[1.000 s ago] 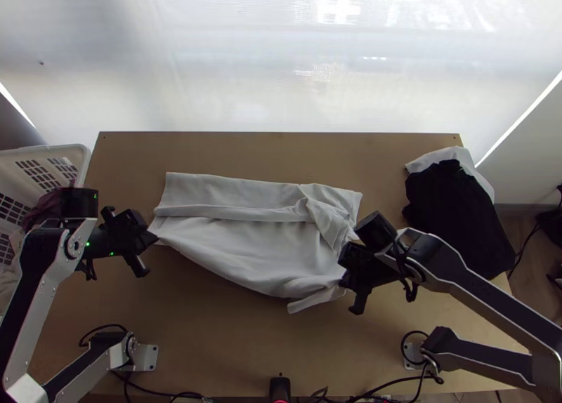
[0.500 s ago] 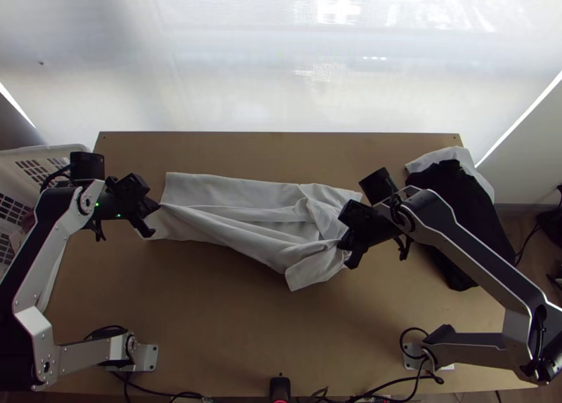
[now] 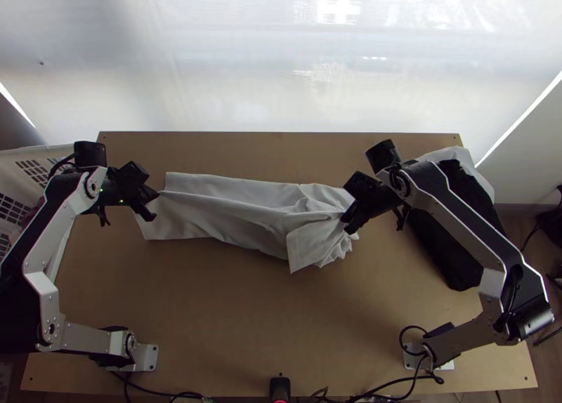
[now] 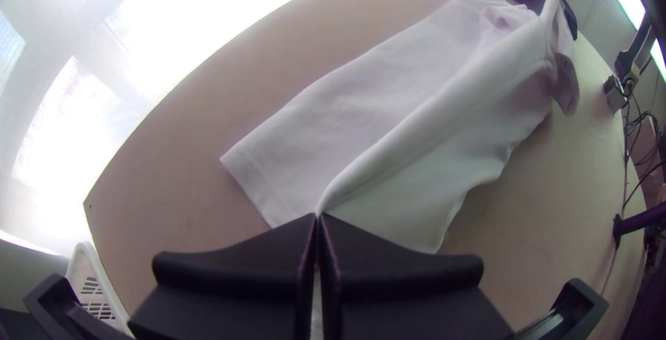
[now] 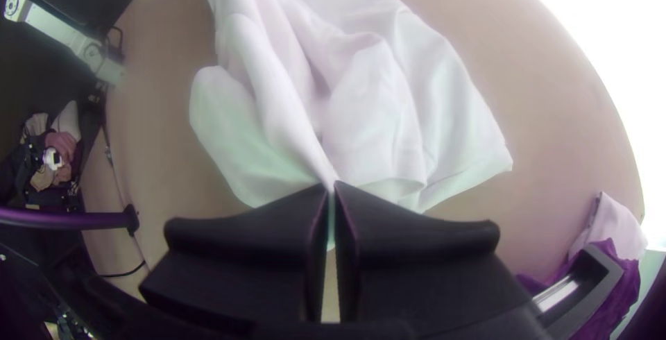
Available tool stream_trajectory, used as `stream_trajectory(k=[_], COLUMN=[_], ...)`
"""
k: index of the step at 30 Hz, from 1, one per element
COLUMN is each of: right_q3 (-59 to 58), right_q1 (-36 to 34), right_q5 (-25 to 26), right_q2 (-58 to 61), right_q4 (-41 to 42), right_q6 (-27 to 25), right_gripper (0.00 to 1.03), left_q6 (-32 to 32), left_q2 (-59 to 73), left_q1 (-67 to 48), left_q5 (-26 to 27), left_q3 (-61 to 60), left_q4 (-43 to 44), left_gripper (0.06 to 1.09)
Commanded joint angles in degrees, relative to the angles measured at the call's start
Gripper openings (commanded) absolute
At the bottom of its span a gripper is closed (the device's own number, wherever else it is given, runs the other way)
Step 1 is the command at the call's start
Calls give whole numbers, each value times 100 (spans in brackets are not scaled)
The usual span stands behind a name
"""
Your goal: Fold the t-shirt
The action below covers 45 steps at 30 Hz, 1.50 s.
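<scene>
Left gripper (image 3: 157,194) at bottom centre, jaws closed on the white t-shirt (image 4: 388,107); cloth stretches toward upper right; counter (image 4: 173,153) beneath; white basket (image 4: 104,279), lower left.

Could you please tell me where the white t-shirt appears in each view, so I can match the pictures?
Top view: the t-shirt lies across the middle of the table, between the two grippers.
Left wrist view: it stretches away from the left gripper, which pinches a fold.
Right wrist view: it is gathered at the right gripper and runs away in folds.
Shared landmark: the table's far edge against the bright backdrop.
</scene>
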Motion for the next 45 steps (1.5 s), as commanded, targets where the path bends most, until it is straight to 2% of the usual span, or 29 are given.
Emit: stream_trajectory(k=[1, 12, 32, 45], right_q3=[463, 972, 1060, 1588], right_q1=[-288, -411, -736, -797], right_q5=[3, 3, 30, 126], right_q2=[488, 1006, 1604, 2324], right_q4=[1, 54, 362, 493], right_q6=[87, 315, 386, 456], right_gripper=[3, 3, 3, 3], left_q6=[-63, -221, -274, -283], left_q2=[355, 636, 1445, 1761], left_q1=[-100, -320, -451, -583], left_q5=[-14, -85, -278, -428], left_q3=[170, 337, 424, 635], left_q4=[116, 265, 810, 1003], left_gripper=[10, 10, 10, 11])
